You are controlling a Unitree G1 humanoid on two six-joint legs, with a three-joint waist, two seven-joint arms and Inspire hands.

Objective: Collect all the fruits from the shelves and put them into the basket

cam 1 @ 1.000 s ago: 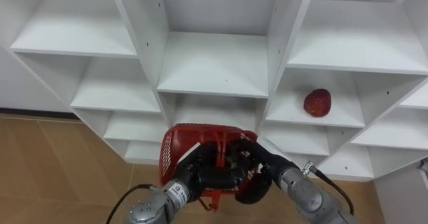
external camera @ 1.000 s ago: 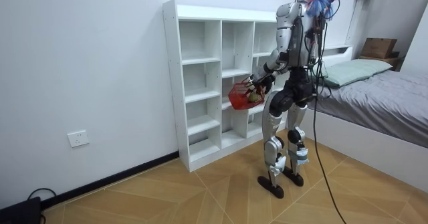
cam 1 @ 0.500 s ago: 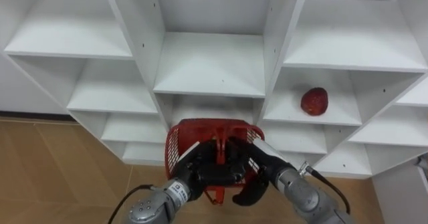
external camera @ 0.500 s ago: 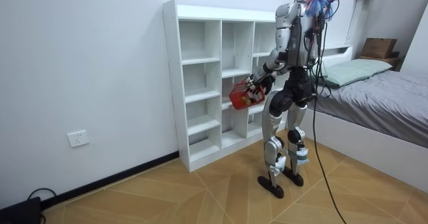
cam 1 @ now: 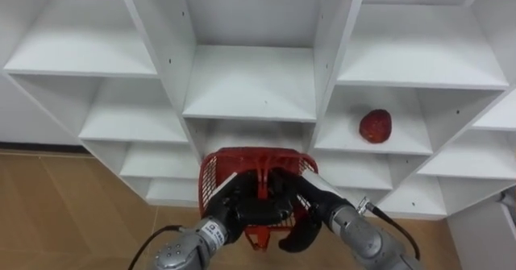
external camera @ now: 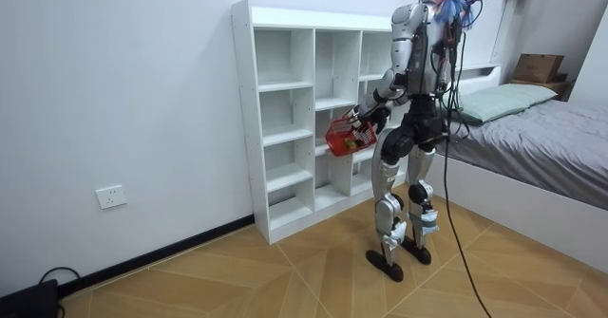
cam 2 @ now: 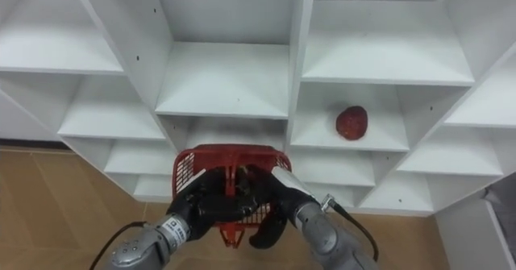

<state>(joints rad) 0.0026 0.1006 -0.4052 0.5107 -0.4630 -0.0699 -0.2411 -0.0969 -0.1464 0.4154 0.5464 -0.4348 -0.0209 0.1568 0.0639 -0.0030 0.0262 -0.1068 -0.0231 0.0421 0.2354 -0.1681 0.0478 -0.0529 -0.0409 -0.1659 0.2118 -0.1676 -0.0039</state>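
**While one hand holds, use the other**

Only the left hand [cam 1: 232, 211] curls round the red basket [cam 1: 219, 173] before the closet [cam 1: 250, 85], middle column. Red fruit [cam 1: 375, 126] lies mid-shelf, right column; reach with the right, basket kept level.

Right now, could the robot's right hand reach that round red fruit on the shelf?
Probably: the round red fruit sits in an open-fronted compartment, nothing between it and the right hand.
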